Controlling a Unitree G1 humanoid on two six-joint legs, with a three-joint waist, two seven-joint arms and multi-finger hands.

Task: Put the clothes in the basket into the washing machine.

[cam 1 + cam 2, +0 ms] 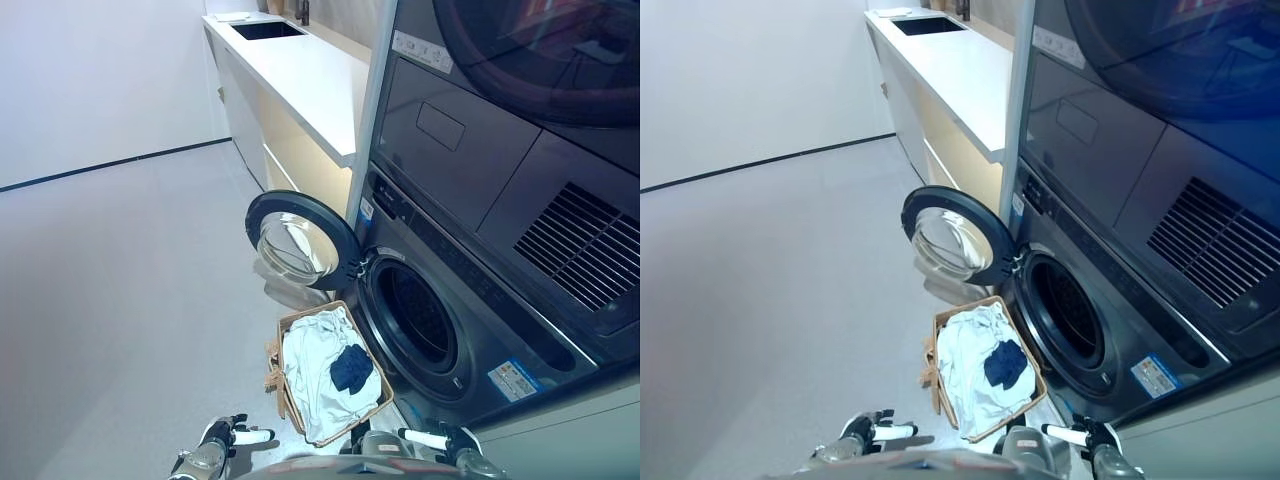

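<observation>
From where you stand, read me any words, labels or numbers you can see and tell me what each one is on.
No text can be read.
Blue and white sticker low on the washing machine front: print too small.
Small label by its control panel: too small.
White label strip on the upper machine: blurred.
Basket, clothes, open door, counter: none seen.

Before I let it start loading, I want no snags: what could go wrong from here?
1. The open washer door stands just beyond the basket; an arm lifting laundry could knock it.
2. The pale cloth hangs over the basket's near rim and may drag onto the floor.
3. The small dark garment lying on top could slip off when the pale cloth is lifted.
</observation>
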